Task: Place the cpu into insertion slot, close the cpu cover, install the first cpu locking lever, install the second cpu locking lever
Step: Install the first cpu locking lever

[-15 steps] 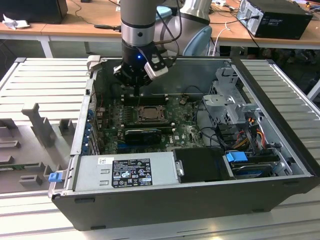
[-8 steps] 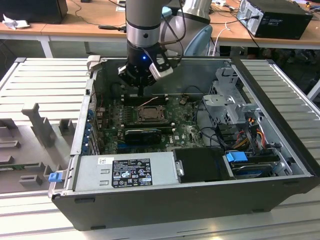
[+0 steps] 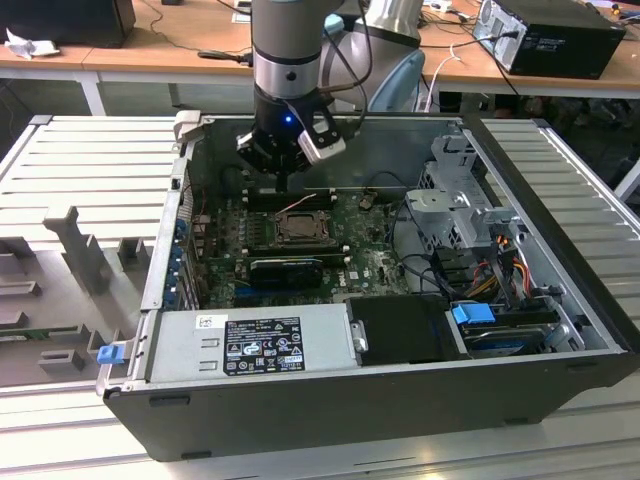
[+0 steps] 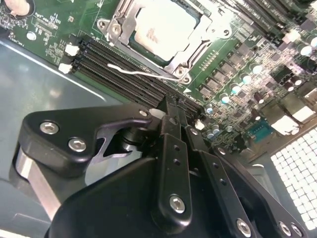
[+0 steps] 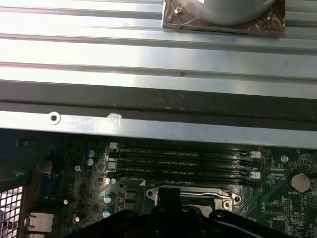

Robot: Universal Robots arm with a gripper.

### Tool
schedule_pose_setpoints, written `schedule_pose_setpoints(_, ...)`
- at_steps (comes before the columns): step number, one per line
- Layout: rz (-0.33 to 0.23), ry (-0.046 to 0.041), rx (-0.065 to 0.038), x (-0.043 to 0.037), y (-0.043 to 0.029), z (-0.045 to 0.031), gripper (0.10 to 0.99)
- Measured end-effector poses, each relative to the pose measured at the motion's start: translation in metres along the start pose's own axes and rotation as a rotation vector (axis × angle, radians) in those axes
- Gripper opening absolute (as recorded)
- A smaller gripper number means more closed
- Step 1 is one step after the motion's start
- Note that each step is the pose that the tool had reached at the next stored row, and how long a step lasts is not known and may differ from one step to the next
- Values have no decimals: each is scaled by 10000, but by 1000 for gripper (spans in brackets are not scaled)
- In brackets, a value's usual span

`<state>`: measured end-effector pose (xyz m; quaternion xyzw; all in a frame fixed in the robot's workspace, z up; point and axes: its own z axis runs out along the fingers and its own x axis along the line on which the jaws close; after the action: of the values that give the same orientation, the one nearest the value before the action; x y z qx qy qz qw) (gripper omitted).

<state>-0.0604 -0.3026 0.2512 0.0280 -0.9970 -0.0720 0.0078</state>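
An open computer case (image 3: 560,330) lies on a bench (image 3: 90,160), its green circuit board (image 3: 370,262) facing up. The cpu (image 4: 161,29) sits in the insertion slot (image 3: 300,228) near the board's middle, with the cpu cover (image 4: 124,22) folded down around it. A thin wire locking lever (image 4: 143,73) stands raised from the socket's corner, reaching over the memory slots (image 4: 119,74). The gripper (image 4: 171,106) hangs just above the socket's far side, its fingers pressed together, holding nothing, seemingly to push the lever.

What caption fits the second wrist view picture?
Gripper shut above the memory slots, beside the cpu seated under its cpu cover.
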Motion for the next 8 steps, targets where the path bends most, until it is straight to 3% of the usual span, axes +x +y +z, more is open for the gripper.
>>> schedule_pose_setpoints(1, -1, -6, -93, 1, -6, 0, 106)
schedule_pose_setpoints(8, -2, -6, -116, -42, -21, 74, 106)
